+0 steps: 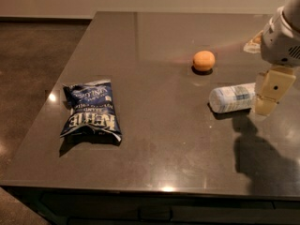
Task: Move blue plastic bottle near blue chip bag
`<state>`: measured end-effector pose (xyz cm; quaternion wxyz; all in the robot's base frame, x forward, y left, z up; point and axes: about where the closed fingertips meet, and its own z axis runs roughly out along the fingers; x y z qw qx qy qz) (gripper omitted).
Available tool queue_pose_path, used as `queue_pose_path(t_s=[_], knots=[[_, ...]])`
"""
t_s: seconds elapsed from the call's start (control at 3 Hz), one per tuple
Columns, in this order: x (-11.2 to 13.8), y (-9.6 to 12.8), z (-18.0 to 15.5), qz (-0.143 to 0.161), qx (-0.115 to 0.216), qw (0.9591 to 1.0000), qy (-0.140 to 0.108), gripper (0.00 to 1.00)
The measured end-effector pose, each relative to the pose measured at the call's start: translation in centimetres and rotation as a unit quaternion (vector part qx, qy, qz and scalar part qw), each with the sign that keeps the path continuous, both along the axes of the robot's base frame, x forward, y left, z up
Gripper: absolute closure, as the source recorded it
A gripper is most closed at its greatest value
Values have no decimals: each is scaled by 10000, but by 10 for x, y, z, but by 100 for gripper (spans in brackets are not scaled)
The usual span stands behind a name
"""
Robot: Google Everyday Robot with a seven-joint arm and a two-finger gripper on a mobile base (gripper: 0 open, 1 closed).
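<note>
The blue plastic bottle (pixel 232 98) lies on its side on the dark table at the right, its near end pointing left. My gripper (pixel 269 95) hangs at the bottle's right end, with a beige finger (pixel 273 90) in front of that end. The blue chip bag (pixel 90 110) with white KETTLE lettering lies flat at the left of the table, far from the bottle.
A round orange fruit (pixel 204 60) sits behind the bottle, toward the table's middle. My gripper's other tan finger is at the far right. The table's front edge (pixel 150 185) runs along the bottom; floor lies to the left.
</note>
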<state>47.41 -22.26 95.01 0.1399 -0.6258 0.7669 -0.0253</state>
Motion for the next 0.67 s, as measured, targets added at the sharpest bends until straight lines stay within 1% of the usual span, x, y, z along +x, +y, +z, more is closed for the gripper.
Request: queue_pose_path(t_s=[0.33,0.67], knots=[[19,-9,-12,137,138,9998,67,0],[39,-28,-28,395,156,9990,169,0]])
